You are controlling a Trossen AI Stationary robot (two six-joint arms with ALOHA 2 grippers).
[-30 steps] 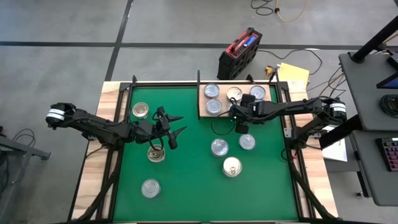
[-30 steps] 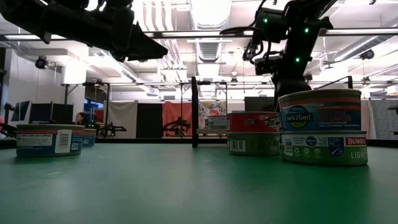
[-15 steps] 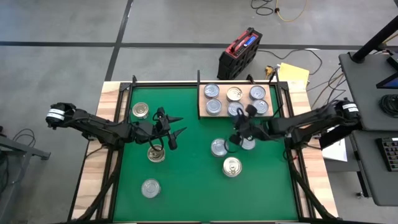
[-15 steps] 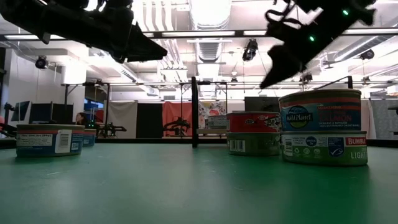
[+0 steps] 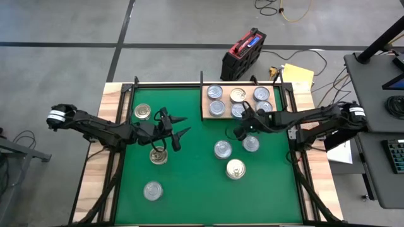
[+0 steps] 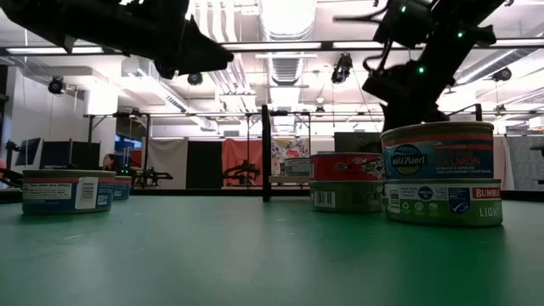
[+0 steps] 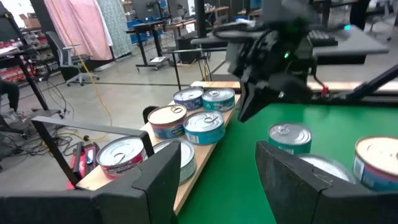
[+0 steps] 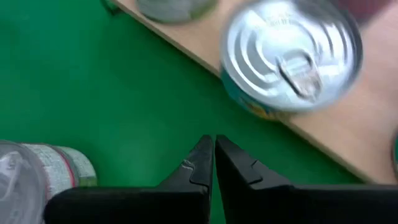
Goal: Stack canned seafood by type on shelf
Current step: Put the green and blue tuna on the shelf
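On the far right part of the green mat (image 5: 189,183) lies the shelf (image 5: 203,107), a pale wooden board carrying six tins of canned seafood in two rows: far row, silver-lidded tin (image 5: 215,92), gold-lidded tin (image 5: 238,94), silver-lidded tin (image 5: 261,93); near row, silver-lidded tin (image 5: 216,108), a tin (image 5: 237,110) partly covered by the right arm, and a tin (image 5: 265,107) at the right end. Loose tins on the mat, right half: silver-lidded tin (image 5: 222,149), silver-lidded tin (image 5: 251,144) just beside it, pale gold-lidded tin (image 5: 235,169) nearer the front. Loose tins, left half: gold-lidded tin (image 5: 142,112) near the far left corner, gold-toned tin (image 5: 158,155) below the left gripper, silver-lidded tin (image 5: 153,190) toward the front. Right gripper (image 5: 239,132): over bare mat just in front of the shelf's near edge, between the shelf and the two loose silver tins; fingers pressed together, nothing between them, as the right wrist view confirms (image 8: 209,163), with a silver pull-tab tin (image 8: 291,57) on the board's edge ahead. Left gripper (image 5: 178,127): raised over the left half of the mat, fingers spread apart and empty, pointing toward the shelf. Low view: two-high stack of labelled tins (image 6: 439,172) at right, a second two-high stack (image 6: 346,181) behind it, two tins (image 6: 68,190) at left, one partly behind the other.
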